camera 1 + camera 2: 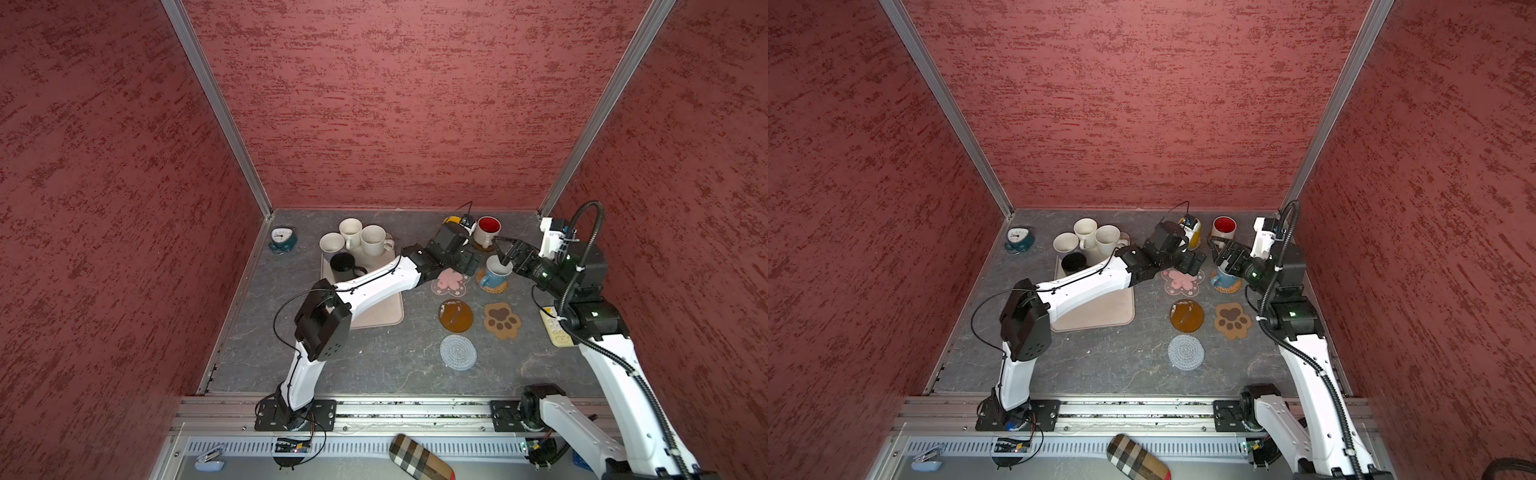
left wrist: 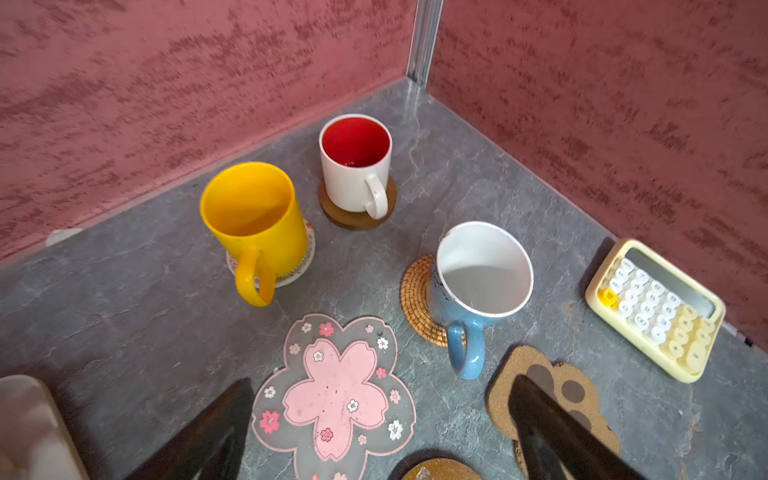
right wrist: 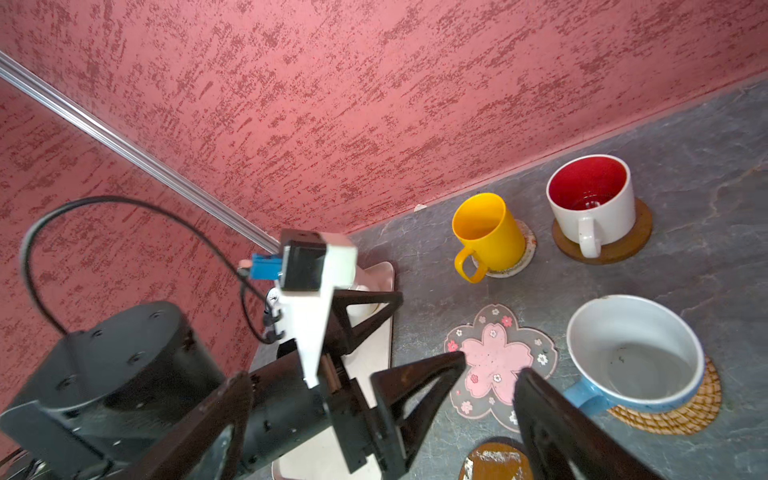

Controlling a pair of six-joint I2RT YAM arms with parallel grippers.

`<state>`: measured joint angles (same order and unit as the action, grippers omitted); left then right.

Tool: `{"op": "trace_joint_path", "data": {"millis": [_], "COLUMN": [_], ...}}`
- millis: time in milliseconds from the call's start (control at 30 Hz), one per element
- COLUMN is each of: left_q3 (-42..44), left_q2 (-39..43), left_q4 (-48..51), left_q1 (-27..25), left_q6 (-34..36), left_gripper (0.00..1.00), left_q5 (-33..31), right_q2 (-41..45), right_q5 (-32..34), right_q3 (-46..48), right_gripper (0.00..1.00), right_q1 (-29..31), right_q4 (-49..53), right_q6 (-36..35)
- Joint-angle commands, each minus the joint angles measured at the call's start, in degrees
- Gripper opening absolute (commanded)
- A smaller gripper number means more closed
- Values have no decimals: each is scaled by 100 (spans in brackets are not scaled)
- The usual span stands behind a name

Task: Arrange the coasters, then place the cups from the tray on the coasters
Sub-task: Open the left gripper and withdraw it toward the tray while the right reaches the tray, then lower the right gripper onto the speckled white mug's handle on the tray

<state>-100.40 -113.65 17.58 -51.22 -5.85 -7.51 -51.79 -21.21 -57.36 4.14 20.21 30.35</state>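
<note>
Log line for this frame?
on coasters: yellow cup, red-lined cup, blue cup | on tray: black cup, three pale cups | jaws: both open

The left arm (image 1: pixel 374 282) and right arm (image 1: pixel 615 374) are built alike: glossy white links between chunky black joint housings dotted with small screw holes, each standing on a black base plate (image 1: pixel 295 415) bolted at its corners. A thin black cable (image 1: pixel 275 320) loops off the left one, and a ribbed black hose (image 1: pixel 601 226) runs along the right, past a small green light (image 1: pixel 594 314). The left end effector (image 2: pixel 382 381) and right end effector (image 3: pixel 492 365) have black, hollow triangular fingers, and a white bracket (image 3: pixel 316 316) carries a black camera with a blue plug.
</note>
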Motion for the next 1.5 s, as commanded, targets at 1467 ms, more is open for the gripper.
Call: {"op": "trace_joint_path", "data": {"millis": [1467], "left_q3": [5163], "left_q2": [5591], "left_q4": [1894], "left_q1": [2560], "left_q6": [-2314], "left_gripper": [100], "left_q5": [15], "right_q2": [-7578], "right_q5": [-738], "right_q3": [-5408], "right_gripper": [81], "right_q1": [2236], "right_q4": [1020], "right_q6": [-3851]}}
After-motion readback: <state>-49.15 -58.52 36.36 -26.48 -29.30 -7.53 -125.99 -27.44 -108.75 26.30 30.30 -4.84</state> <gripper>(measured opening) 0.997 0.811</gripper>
